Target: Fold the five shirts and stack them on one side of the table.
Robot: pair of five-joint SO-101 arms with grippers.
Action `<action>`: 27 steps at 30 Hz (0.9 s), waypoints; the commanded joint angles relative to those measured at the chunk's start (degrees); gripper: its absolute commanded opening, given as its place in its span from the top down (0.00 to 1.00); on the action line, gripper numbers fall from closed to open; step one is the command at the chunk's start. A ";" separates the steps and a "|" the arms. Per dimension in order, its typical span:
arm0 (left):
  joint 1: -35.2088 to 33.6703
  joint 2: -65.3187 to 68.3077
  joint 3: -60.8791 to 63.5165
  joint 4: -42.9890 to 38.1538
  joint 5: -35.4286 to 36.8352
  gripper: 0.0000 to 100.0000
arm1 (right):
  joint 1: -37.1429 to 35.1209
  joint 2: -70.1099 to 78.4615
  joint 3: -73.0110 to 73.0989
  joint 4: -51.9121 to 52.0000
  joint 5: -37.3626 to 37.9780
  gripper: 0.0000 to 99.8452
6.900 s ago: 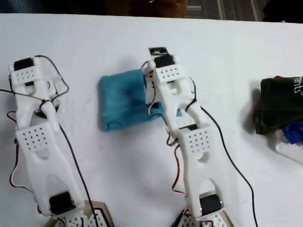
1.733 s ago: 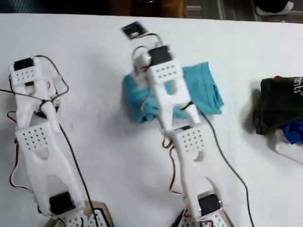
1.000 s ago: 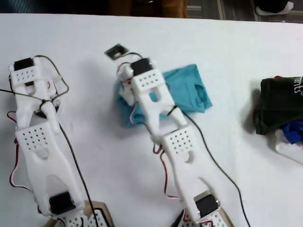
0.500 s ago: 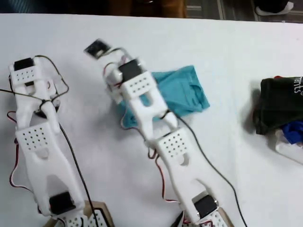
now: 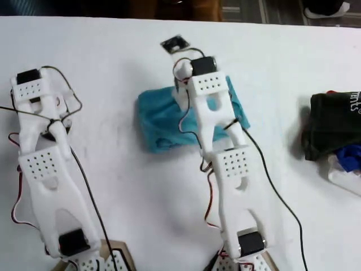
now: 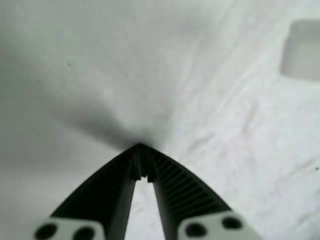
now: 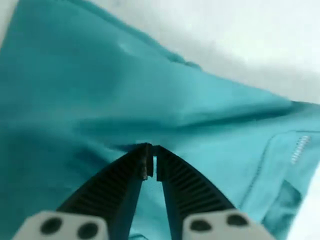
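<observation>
A teal shirt [image 5: 161, 121] lies bunched in a rough rectangle at the table's middle, a little toward the back. My right arm [image 5: 217, 130] stretches over its right half. In the right wrist view my right gripper [image 7: 151, 160] is shut, its tips resting on the teal shirt [image 7: 75, 90] where creases meet; no cloth shows between the fingers. My left gripper [image 6: 142, 167] is shut with its tips down against the bare white table [image 6: 225, 125]. The left arm [image 5: 42, 147] lies along the table's left side, apart from the shirt.
A stack of folded clothes sits at the right edge: a dark green shirt [image 5: 333, 130] on top, with blue cloth [image 5: 351, 156] and white cloth [image 5: 344, 176] in front of it. Cables hang off both arms. White tabletop [image 5: 124, 192] lies between the arms.
The right arm swung back from the left to the right across the teal shirt, which covers about the same area as a second ago. The left arm has kept still.
</observation>
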State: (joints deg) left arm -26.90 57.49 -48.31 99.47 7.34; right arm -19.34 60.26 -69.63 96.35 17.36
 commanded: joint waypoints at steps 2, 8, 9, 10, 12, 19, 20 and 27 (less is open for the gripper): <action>3.52 -0.09 0.48 -0.09 -0.26 0.97 | -5.58 1.27 1.67 0.66 0.62 0.98; 3.52 -0.09 0.48 -0.09 -0.26 0.97 | -13.32 1.45 -3.16 4.97 1.49 0.98; 3.52 -0.09 0.48 -0.09 -0.26 0.97 | -14.64 1.45 -3.25 5.14 1.76 0.98; 3.52 -0.09 0.48 -0.09 -0.26 0.97 | -15.69 1.36 -3.16 5.14 1.76 0.98; 3.52 -0.09 0.48 -0.09 -0.26 0.97 | -17.36 0.31 -3.08 5.05 2.20 0.98; 3.52 -0.09 0.48 -0.09 -0.26 0.97 | -12.09 -5.32 -3.60 4.97 4.31 0.98; 3.52 -0.09 0.48 -0.09 -0.26 0.97 | -10.15 -6.73 -3.60 4.97 4.48 0.98; 3.52 -0.09 0.48 -0.09 -0.26 0.97 | 3.30 -12.88 -3.08 4.88 5.89 0.82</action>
State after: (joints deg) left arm -26.90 57.49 -48.31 99.47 7.34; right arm -20.48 52.62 -70.86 100.04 21.58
